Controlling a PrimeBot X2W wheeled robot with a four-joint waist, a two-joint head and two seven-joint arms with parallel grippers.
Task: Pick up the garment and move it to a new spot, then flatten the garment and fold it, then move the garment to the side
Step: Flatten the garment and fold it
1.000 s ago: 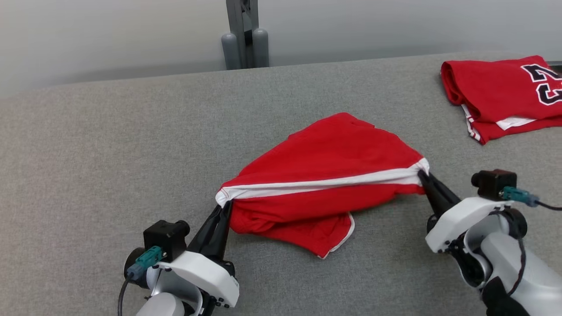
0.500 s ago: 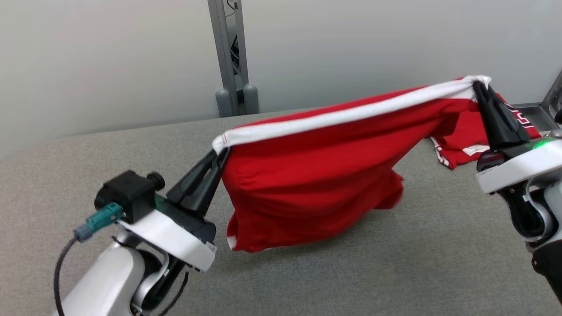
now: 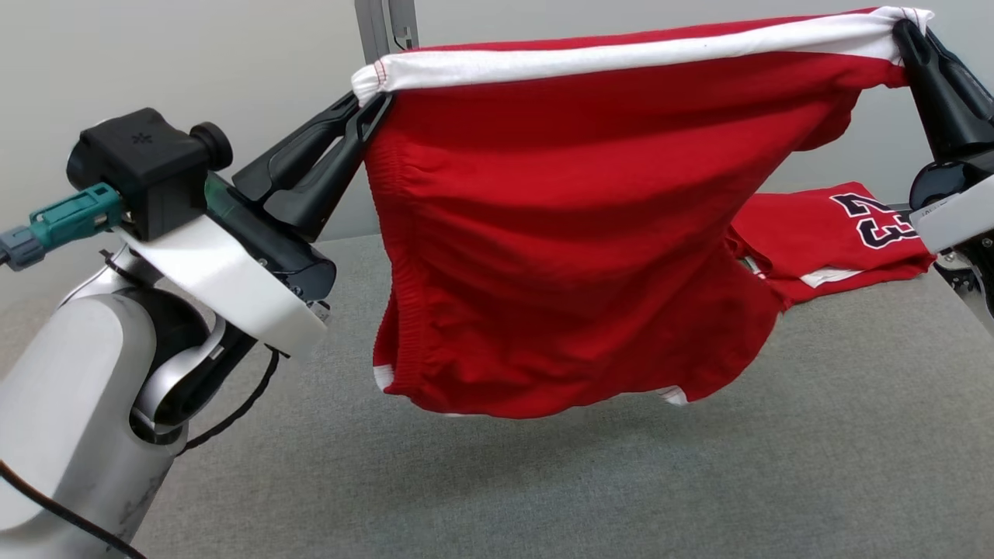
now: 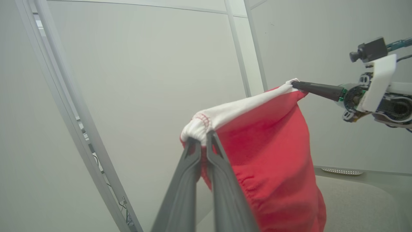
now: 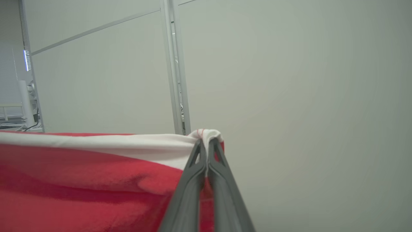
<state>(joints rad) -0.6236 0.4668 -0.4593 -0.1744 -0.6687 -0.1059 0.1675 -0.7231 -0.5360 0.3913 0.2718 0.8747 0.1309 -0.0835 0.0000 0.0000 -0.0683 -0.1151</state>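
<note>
**Desk:** What has changed in the last second?

**Photographer:** The red garment (image 3: 575, 256) lay in a heap on the grey counter (image 3: 543, 497) a second ago. It now hangs in the air, stretched between the two arms. The head camera has tilted up too, so the whole scene sits differently in the head view.

**Desk:** Who is holding it, and how?

**Photographer:** The left fingers (image 3: 359, 118) are pressed together on one end of the white waistband (image 3: 621, 54), at the upper left of the head view. The right fingers (image 3: 915, 48) are clamped on the other end, at the upper right. In the left wrist view, the left fingers (image 4: 210, 141) pinch a bunched white corner, and the right fingers (image 4: 309, 87) grip the far end across from them. In the right wrist view, the right fingers (image 5: 201, 149) are closed on their corner, and the white band runs off to that view's left.

**Desk:** How does the cloth hang?

**Photographer:** The waistband is pulled nearly taut and sits a little higher on the robot's right. The red body drops below it in loose folds. Its lower edge is off the counter, with a soft shadow beneath.

**Desk:** Anything else in shot?

**Photographer:** A second red garment (image 3: 846, 233), bearing the number 23, lies folded on the counter at the far right, partly hidden behind the hanging cloth. Whether the two touch cannot be told. A grey metal post (image 3: 384, 23) stands against the pale wall (image 3: 155, 62) behind the left arm.
</note>
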